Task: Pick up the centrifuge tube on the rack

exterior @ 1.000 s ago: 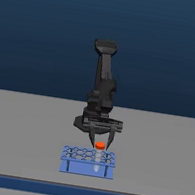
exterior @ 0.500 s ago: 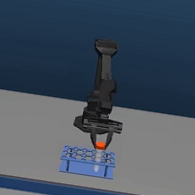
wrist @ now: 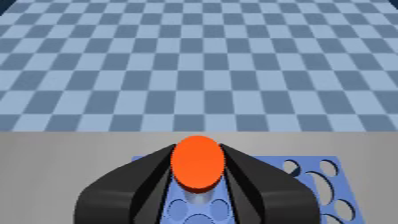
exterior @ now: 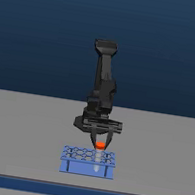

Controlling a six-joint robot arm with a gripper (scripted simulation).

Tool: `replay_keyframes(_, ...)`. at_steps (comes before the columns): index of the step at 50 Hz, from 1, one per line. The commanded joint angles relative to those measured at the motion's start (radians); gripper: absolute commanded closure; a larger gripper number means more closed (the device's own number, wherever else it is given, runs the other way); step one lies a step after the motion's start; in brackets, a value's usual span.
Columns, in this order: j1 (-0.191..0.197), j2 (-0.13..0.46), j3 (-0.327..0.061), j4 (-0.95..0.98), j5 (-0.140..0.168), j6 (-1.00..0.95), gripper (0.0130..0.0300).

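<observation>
Here the gripper (exterior: 100, 142) slants forward and down over the rack (exterior: 86, 167), its two dark fingers (exterior: 95, 135) converging on the orange-red cap of the tube (exterior: 100, 146). In the wrist view the gripper (wrist: 197, 172) has a finger (wrist: 142, 175) pressed against each side of the cap, so it is closed on the tube (wrist: 197, 162). The whitish body of the tube runs down from the cap toward the rack (wrist: 302, 165), though whether its tip is clear of the hole below cannot be told. In the exterior view the cap sits just above the rack's top grid, toward that view's right half of the rack. The rack is blue, with round holes on top and dark posts on its front face. It stands on a grey table (exterior: 24, 135), near the front edge. The black arm (exterior: 104, 81) rises behind the rack, upright. Beyond the table, the wrist view shows a blue checkered floor (wrist: 199, 60)
</observation>
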Motion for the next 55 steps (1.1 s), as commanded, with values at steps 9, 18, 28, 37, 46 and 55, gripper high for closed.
replay_keyframes(9, 0.000, -0.011, -0.006, 0.030, 0.014, -0.031, 0.0300)
replay_keyframes(18, 0.000, -0.030, -0.015, 0.089, 0.038, -0.092, 0.0300)
replay_keyframes(28, 0.000, -0.051, -0.027, 0.179, 0.065, -0.183, 0.0300)
replay_keyframes(37, 0.000, -0.067, -0.037, 0.266, 0.085, -0.273, 0.0300)
replay_keyframes(46, 0.000, -0.087, -0.051, 0.411, 0.108, -0.420, 0.0300)
replay_keyframes(55, 0.000, -0.104, -0.064, 0.569, 0.124, -0.580, 0.0300)
